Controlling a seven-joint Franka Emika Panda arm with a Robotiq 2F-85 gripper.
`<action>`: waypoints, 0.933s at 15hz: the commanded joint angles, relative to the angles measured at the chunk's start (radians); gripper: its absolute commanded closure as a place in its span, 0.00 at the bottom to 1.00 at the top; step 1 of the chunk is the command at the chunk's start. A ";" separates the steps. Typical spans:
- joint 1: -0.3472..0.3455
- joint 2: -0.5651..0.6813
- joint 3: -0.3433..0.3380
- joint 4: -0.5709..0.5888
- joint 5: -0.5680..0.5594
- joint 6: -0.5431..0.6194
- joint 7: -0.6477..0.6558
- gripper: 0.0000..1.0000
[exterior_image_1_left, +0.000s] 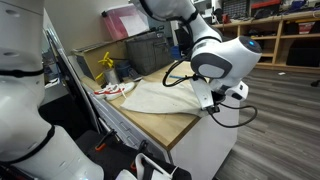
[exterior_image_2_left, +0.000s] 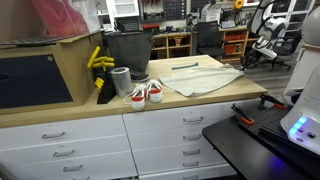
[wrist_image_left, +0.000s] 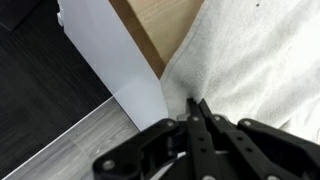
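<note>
Gripping the edge of the off-white, lightly creased cloth (wrist_image_left: 262, 62), jaws closed.

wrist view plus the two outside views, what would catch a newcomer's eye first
The large pale cream cloth spread flat on the light wooden countertop draws the eye first. In the wrist view the black tool is shut on that cloth's edge, right at the counter's side edge. Away from the tool, a bright yellow object and a small red-and-white item stand out near a dark bin.
</note>
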 joint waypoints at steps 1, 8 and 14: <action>0.047 -0.117 -0.003 -0.092 -0.004 0.036 -0.025 0.99; 0.148 -0.279 -0.009 -0.225 -0.028 0.094 -0.049 0.99; 0.222 -0.350 0.002 -0.372 -0.112 0.201 -0.086 0.99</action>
